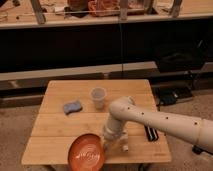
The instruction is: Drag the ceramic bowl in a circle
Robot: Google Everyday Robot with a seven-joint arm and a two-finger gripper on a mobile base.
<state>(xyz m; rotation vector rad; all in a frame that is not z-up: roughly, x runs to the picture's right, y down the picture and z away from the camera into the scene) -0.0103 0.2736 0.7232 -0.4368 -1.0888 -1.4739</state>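
- A slatted wooden counter (75,125) stands on a speckled, greyish floor (20,120).
- Behind it runs a long dark unit topped by a pale shelf (65,21) (cluttered, though the items there are too blurred to name).
- The ceramic bowl (86,153) sits at the counter's front edge, left of centre, with its glossy orange-red inside facing up.
- A small translucent cup (98,97) stands upright near the counter's middle, well apart from the bowl. What it holds cannot be told.
- A blue sponge (72,106) lies to the left of the cup.
- A flat black object (151,133) lies towards the right side.
- The cream arm (160,120) reaches in from the right and bends downward.
- The gripper (109,145) is low at the bowl's right rim. Whether it is clenched, released or grasping the rim cannot be told.
- A small whitish item (123,146) lies just beside the gripper, on its right.
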